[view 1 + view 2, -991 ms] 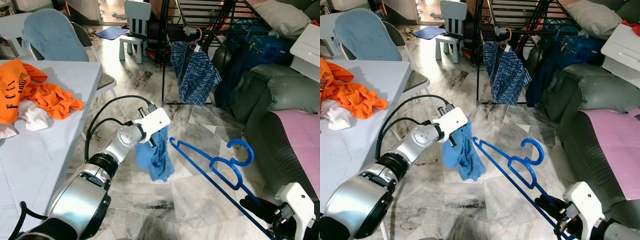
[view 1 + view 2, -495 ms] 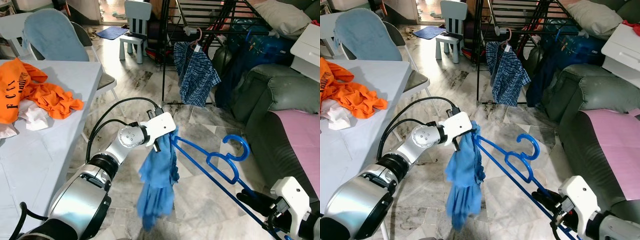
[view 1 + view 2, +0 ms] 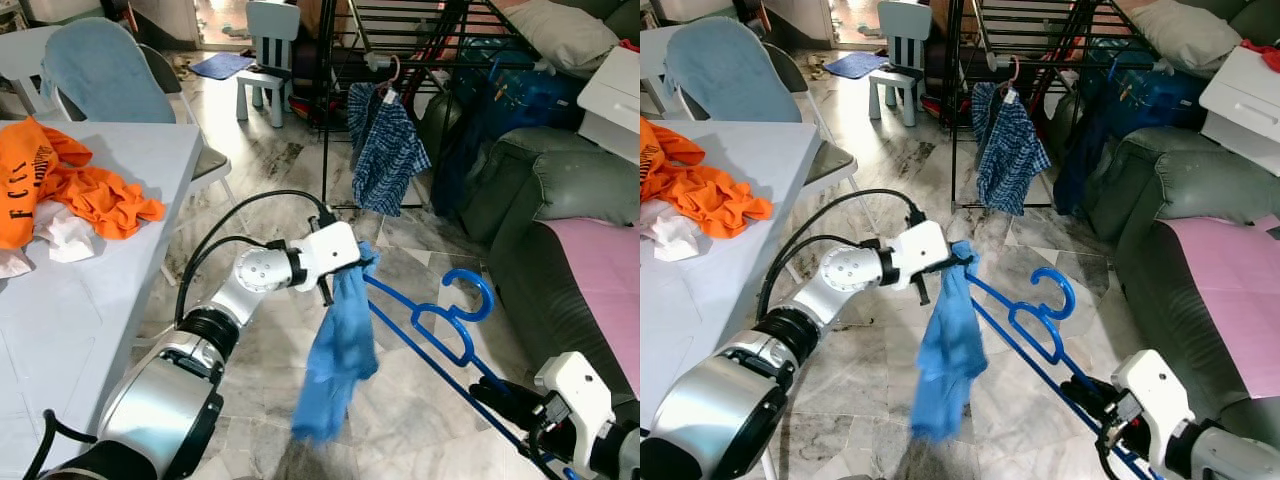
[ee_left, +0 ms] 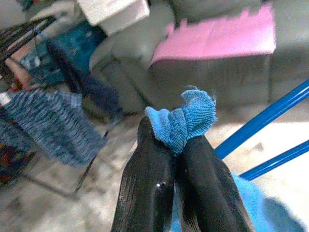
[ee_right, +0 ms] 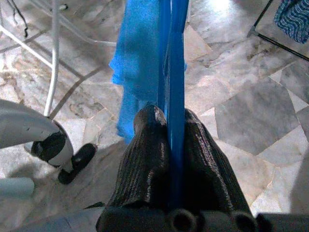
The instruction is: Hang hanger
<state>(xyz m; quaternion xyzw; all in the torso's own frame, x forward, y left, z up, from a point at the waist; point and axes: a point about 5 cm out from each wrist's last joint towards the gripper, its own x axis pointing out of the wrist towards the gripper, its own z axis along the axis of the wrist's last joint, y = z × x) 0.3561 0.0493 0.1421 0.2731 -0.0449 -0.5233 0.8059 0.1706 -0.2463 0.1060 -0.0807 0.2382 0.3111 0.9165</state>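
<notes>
Over the marble floor (image 3: 400, 260) in front of me, my left gripper (image 4: 176, 145) has its two black fingers pressed together on a bunched corner of the blue cloth (image 3: 340, 350), which pokes out just past the fingertips in the left wrist view. From that pinch the cloth hangs down in a long, loose fold and ends above the floor. The gripper is held out at the end of the silver left arm (image 3: 250, 290), right at the far tip of the blue hanger (image 3: 440, 325), with the cloth's top touching or just beside that tip; I cannot tell whether the cloth is threaded over it.

My right gripper (image 5: 169, 130) is clamped on the hanger's near end, its fingers tight on either side of the blue bar. In the head views the hanger runs from that gripper (image 3: 505, 400), low at my right, slanting up and away toward the left gripper, with its hook (image 3: 468, 290) curling upward near the middle.

Farther off, a black drying rack (image 3: 400, 60) stands with a plaid garment (image 3: 385, 150) hanging from it on a pink hanger. A grey sofa (image 3: 560, 200) with a pink cover lies to my right. To my left a white table (image 3: 110, 200) holds an orange shirt (image 3: 70, 185).
</notes>
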